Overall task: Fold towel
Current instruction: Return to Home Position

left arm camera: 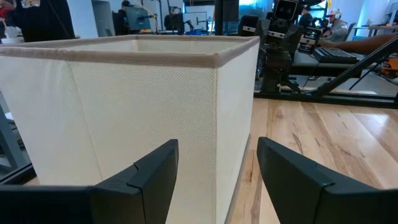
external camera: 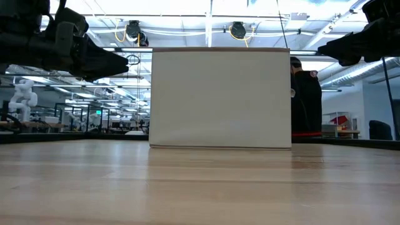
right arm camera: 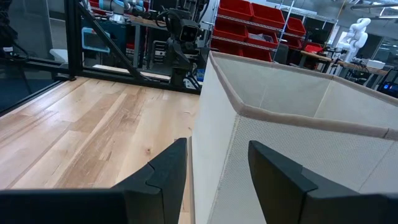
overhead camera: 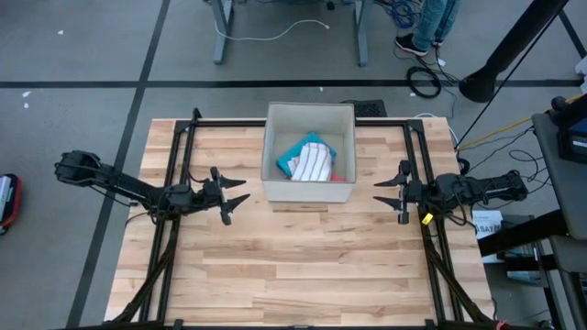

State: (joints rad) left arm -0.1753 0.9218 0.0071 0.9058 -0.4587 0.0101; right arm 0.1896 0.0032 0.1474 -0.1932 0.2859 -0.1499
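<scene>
High view: left fingers (overhead camera: 234, 183) and right fingers (overhead camera: 387, 182), open and empty, flank the laundry organizer (overhead camera: 309, 192) holding the white towel (overhead camera: 312, 165).

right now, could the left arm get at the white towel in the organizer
Probably yes: the left gripper is open beside the organizer, whose top is uncovered, and the white towel lies on top inside. It would have to clear the wall first.

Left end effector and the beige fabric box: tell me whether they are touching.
Apart. The high view shows a strip of bare wooden table between the open, dark left end effector and the beige fabric box.
</scene>
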